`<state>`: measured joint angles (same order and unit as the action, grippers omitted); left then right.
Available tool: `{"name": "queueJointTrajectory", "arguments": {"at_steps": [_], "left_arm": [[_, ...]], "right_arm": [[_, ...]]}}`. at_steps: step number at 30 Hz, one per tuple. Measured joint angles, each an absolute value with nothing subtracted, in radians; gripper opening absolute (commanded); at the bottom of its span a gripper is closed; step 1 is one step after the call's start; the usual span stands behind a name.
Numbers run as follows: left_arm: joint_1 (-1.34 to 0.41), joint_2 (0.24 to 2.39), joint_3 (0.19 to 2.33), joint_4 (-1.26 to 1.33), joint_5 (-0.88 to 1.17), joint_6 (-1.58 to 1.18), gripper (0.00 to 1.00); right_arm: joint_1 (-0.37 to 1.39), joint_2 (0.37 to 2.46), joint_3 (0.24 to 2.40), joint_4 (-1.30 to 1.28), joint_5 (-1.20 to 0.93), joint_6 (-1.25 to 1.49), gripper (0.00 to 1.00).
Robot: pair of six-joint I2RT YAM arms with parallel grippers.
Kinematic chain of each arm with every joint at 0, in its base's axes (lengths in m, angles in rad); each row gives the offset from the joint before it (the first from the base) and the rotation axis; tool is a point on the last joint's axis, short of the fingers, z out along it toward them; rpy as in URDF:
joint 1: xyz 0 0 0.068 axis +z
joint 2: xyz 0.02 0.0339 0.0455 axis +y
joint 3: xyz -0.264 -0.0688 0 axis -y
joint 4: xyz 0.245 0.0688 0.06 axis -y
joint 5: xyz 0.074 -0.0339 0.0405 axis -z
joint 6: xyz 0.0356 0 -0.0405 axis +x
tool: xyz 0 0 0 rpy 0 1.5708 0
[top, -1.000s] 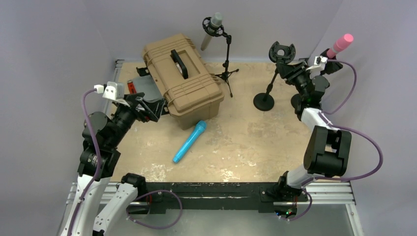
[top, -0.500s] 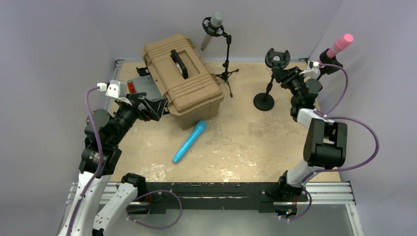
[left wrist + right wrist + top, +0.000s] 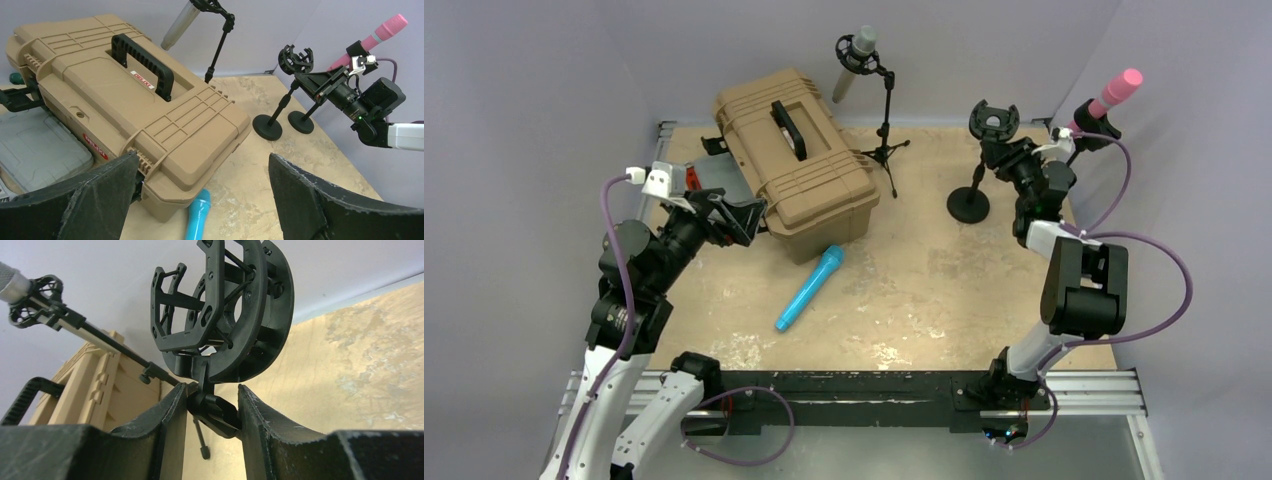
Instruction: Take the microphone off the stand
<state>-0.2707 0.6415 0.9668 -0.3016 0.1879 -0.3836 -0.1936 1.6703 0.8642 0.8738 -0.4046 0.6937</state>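
the only writing stands on the tan case [image 3: 150, 120]. a small white label [image 3: 143, 86] sits at its black handle [image 3: 145, 62], towards the handle's near end. whether the label is on the handle or on the lid just under it cannot be told. its red capitals look like "delixi", though the letters are too small to be sure. a red badge [image 3: 95, 146] with pale letters sits on the case's near left wall, just under the lid's edge. its word is too blurred to read. in the top view the case is too small for either to be read.
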Motion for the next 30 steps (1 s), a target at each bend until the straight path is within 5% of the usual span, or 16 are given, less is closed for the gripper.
{"name": "queueJointTrajectory", "arguments": {"at_steps": [13,21,30], "left_arm": [[-0.282,0.637,0.967,-0.302,0.186,-0.383,0.97],[-0.292,0.627,0.967,-0.303,0.179,-0.382,0.98],[-0.304,0.612,0.967,-0.305,0.175,-0.377,0.97]], "right_arm": [[-0.173,1.711,0.851,0.846,-0.334,0.656,0.22],[-0.154,1.669,0.842,0.789,-0.298,0.617,0.53],[-0.122,1.592,0.799,0.542,-0.194,0.500,0.70]]}}
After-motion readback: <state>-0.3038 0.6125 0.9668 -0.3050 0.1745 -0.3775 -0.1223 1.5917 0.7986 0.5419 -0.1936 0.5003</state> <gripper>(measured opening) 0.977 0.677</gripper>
